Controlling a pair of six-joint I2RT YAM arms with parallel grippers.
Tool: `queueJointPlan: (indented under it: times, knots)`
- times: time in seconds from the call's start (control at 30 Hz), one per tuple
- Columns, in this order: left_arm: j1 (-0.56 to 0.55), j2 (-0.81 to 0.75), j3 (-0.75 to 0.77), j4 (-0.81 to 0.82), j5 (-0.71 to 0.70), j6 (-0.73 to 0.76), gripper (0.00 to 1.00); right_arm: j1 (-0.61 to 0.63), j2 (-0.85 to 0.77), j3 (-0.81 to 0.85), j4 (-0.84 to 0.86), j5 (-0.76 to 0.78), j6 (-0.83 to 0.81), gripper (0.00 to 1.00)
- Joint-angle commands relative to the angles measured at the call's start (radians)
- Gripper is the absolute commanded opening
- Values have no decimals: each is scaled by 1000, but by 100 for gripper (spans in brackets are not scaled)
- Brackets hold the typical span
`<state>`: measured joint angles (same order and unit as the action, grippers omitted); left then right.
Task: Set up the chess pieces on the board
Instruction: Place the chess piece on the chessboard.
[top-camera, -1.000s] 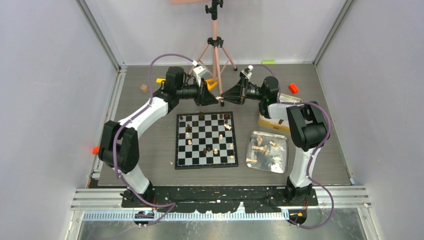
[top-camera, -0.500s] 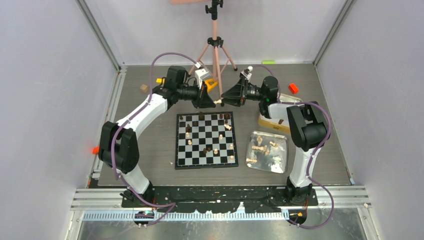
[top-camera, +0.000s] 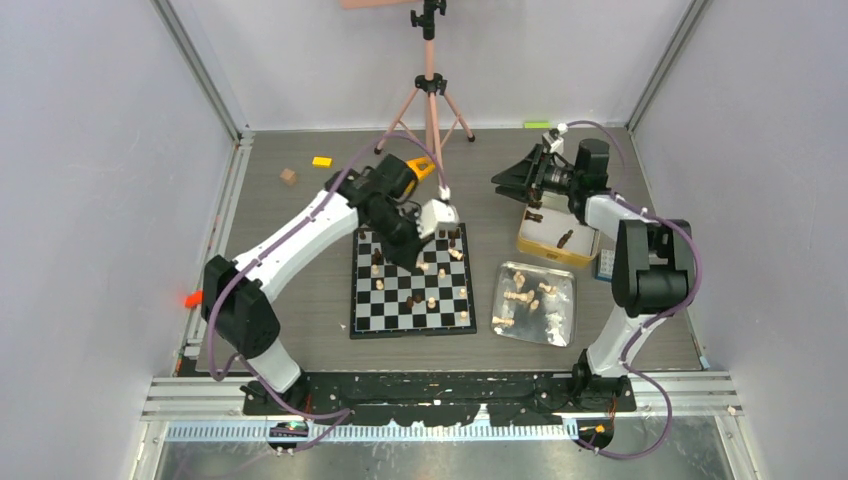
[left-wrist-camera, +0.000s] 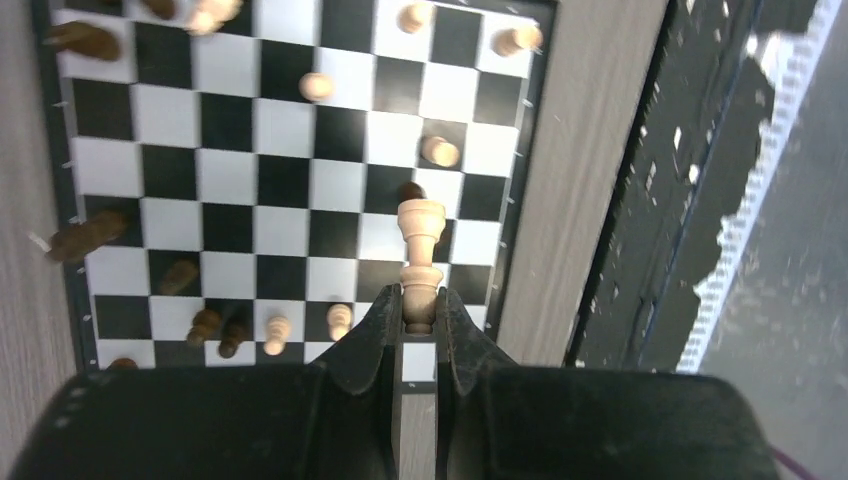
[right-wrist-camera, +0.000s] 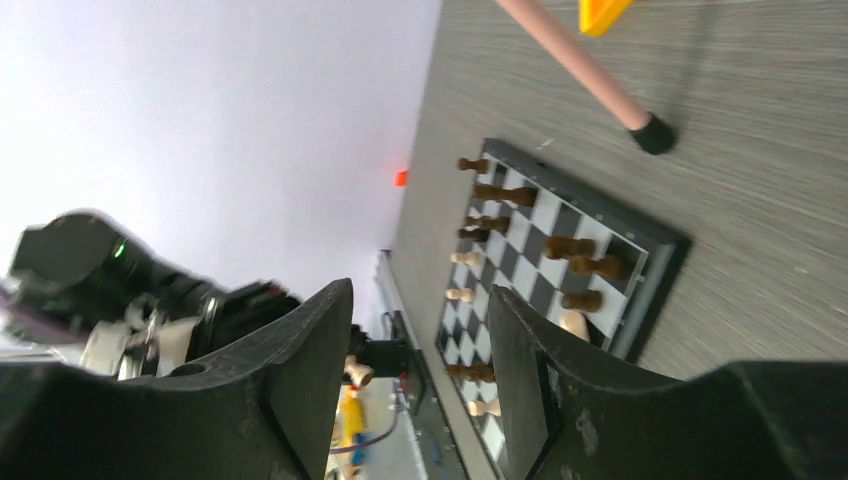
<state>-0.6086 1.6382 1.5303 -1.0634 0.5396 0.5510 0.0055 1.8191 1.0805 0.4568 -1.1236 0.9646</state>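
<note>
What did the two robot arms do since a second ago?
The left gripper shut on a light chess piece and swung back toward the robot, over the board. The right gripper opened, let that piece go and pulled away to the far right, by the yellow tin. The other pieces on the board and in the clear tray stayed put.

The grey counter (top-camera: 300, 300) carries the board (top-camera: 395, 315) at centre, a tray (top-camera: 565, 305) at 3 o'clock, a tin (top-camera: 545, 252) at 2, a tripod (top-camera: 430, 90) at 12, and a yellow block (top-camera: 321, 161) and a brown block (top-camera: 288, 176) at 10.
</note>
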Motion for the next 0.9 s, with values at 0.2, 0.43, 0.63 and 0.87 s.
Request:
queueJointPlan:
  times: [0.2,0.43,0.63,0.87]
  knots:
    - [-311,148,208,-358,-318,99,0,-132,-205,65,-598,122,-566,57]
    - [-456,272,222,-363,-441,82,0,-181,-266,19,-630,149,-633,56]
    - [-514,383,254,-363,-499,75,0,-198,-275,11,-632,140,-640,55]
    - [-544,462,260,-349,-597,56,0,-202,-274,8,-630,127,-639,54]
